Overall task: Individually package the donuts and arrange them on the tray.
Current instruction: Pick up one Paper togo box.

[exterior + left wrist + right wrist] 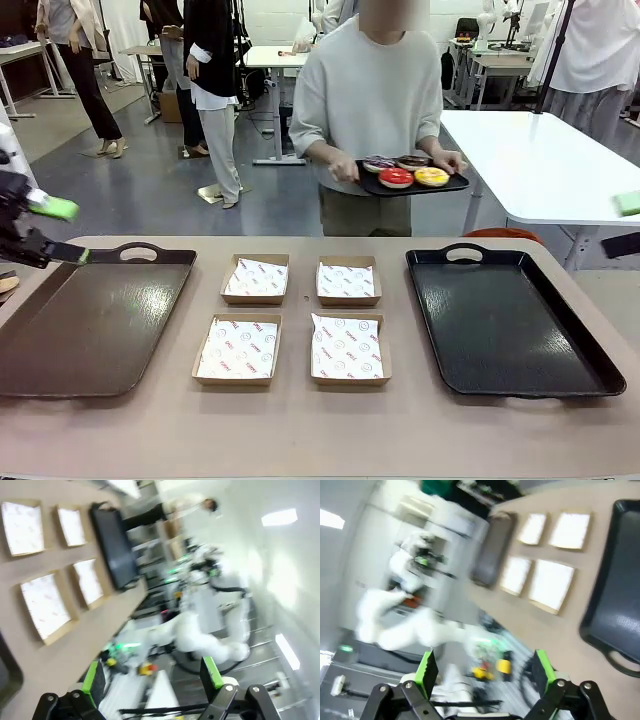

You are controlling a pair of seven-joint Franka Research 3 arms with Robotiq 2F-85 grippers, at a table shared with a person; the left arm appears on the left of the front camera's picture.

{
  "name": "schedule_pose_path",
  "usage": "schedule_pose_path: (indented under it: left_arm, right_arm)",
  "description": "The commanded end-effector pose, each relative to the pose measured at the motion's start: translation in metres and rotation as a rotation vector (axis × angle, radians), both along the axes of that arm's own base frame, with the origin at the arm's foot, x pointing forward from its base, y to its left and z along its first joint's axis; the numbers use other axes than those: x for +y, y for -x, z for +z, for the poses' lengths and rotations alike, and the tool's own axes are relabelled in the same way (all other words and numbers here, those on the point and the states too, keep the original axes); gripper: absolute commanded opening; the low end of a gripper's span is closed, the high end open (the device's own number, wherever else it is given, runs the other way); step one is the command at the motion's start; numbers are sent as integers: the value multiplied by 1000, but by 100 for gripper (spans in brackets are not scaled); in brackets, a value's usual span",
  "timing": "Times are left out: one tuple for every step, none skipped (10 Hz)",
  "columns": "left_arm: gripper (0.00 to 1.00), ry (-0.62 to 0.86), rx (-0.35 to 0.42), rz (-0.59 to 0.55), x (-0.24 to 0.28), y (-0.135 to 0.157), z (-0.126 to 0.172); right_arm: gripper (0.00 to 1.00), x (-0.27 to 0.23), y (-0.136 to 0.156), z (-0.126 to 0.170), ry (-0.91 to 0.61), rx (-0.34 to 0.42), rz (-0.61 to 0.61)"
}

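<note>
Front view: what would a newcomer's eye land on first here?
The person across the table, holding a small black tray with four donuts. Then four empty paper-lined boxes in a square at mid-table, flanked by a brown tray on the left and a large black tray on the right.

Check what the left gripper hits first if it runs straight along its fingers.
Nothing close. The left gripper aims off the edge of the table, not at the boxes. First in line looks like the right arm, farther off; depth unclear.
</note>
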State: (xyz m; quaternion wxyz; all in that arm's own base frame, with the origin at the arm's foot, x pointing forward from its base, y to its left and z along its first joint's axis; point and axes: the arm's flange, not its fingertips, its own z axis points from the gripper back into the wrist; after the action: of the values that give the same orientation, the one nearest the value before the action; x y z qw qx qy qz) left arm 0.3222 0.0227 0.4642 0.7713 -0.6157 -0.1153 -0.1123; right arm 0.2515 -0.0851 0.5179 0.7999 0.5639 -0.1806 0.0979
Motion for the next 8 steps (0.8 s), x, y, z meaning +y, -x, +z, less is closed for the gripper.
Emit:
schedule_pose_path:
  left_arm:
    - [100, 222, 152, 80, 25, -7, -22]
    - [100, 218, 190, 105, 41, -4, -30]
    - [100, 204, 218, 129, 53, -1, -36]
    - [100, 191, 244, 151, 64, 1, -41]
    - [100, 166, 268, 167, 74, 2, -48]
    - [100, 139, 286, 179, 81, 1, -54]
    - [100, 118, 302, 186, 86, 1, -62]
    - [100, 88, 319, 191, 88, 0, -68]
  right_arm:
    - [100, 9, 40, -70, -414, 103, -37]
    - [100, -1, 46, -79, -439, 129, -2]
    - [100, -9, 50, -88, -420, 152, -3]
    - [100, -15, 52, -97, -407, 174, 10]
    - [100, -25, 56, -109, -359, 212, -7]
    - [100, -32, 60, -120, -315, 259, -33]
    - [100, -37, 63, -129, -273, 290, -49]
    - [100, -42, 64, -136, -242, 313, -70]
